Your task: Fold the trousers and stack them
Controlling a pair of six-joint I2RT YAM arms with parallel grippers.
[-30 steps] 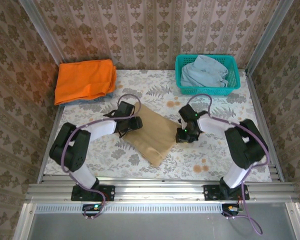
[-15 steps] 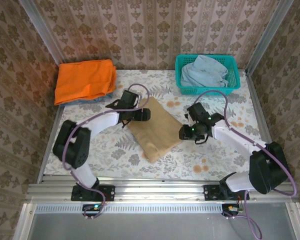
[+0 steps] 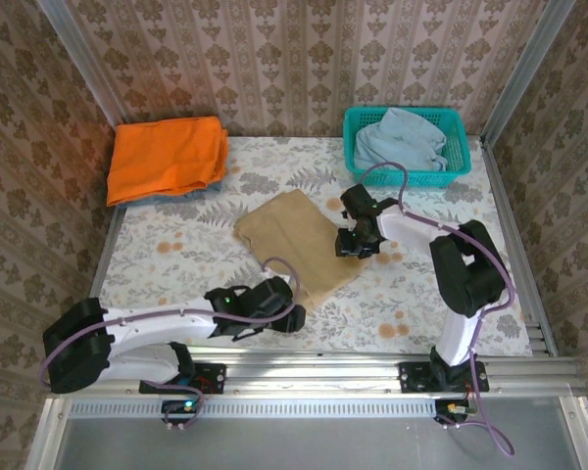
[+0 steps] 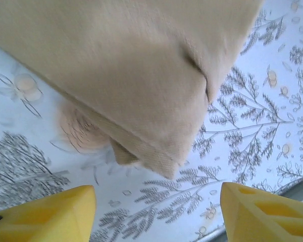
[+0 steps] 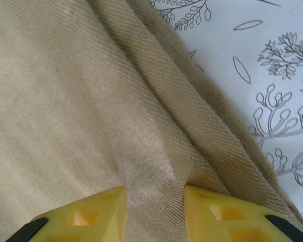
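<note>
The tan trousers (image 3: 296,243) lie folded in a flat slanted packet on the flowered table. At their right edge my right gripper (image 3: 354,244) is part open over the cloth; its yellow fingers (image 5: 91,214) stand apart at the twill of the trousers (image 5: 91,91), gripper (image 5: 155,214). Low at the packet's near corner, my left gripper (image 3: 280,295) stands open. Its fingers (image 4: 50,217) are spread wide over bare tablecloth, gripper (image 4: 157,206), with the trousers' corner (image 4: 141,75) just beyond and apart from them.
A folded orange garment (image 3: 167,157) lies at the back left. A teal basket (image 3: 462,147) holding a pale blue garment (image 3: 400,137) stands at the back right. Patterned walls close in three sides; a metal rail (image 3: 304,367) runs along the near edge.
My left gripper let go of the trousers' far-left side and swung back low to their near corner. The right gripper moved back along the right edge; the packet shifted slightly away.
</note>
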